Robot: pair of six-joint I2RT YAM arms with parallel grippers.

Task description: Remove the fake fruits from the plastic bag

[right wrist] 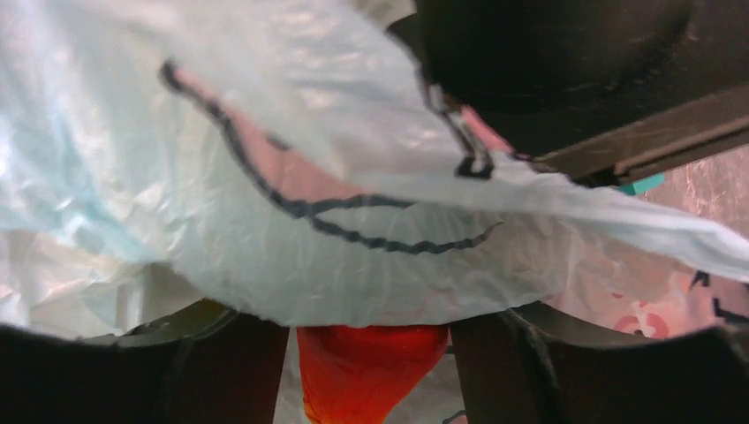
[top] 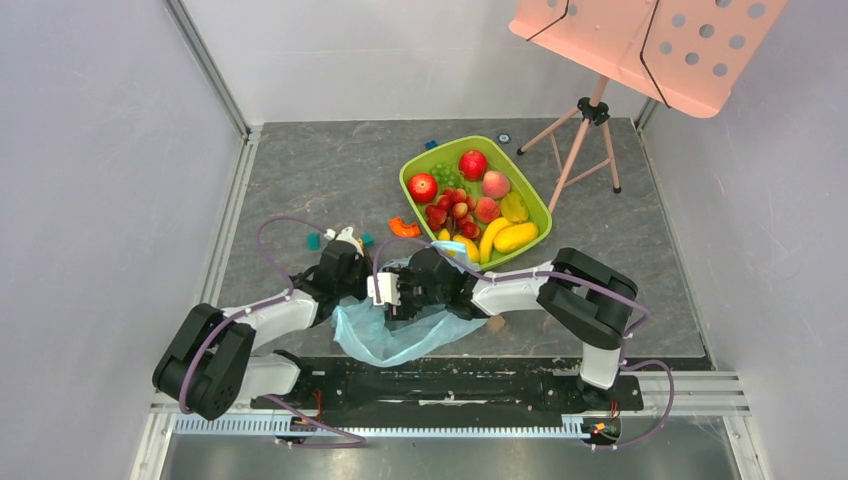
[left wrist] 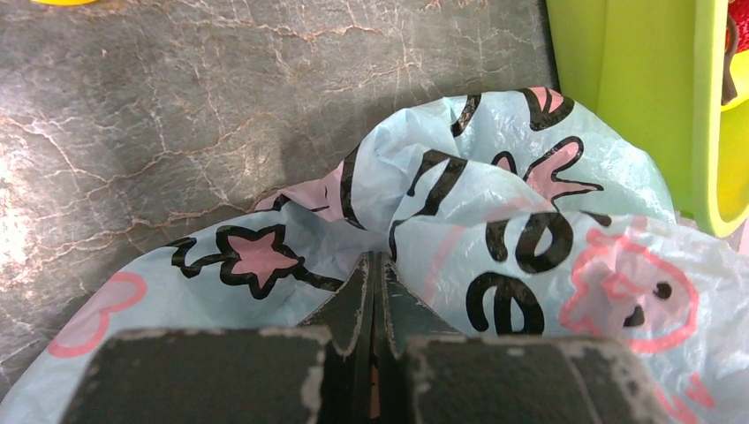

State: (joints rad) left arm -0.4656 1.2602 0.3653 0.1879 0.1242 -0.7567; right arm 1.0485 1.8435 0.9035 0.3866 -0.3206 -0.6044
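Green tray [top: 452, 141] already holds many fake fruits [top: 473, 164]; left gripper [left wrist: 375, 265] jaws pinch the plastic bag [left wrist: 530, 203], right gripper [right wrist: 371, 375] jaws straddle one red fruit [right wrist: 371, 358] inside, grip unsure.

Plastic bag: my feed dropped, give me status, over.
Left gripper shut on a plastic bag fold. Right gripper inside, fingers flanking a red fruit, grip unconfirmed. Its film drapes over the fruit.
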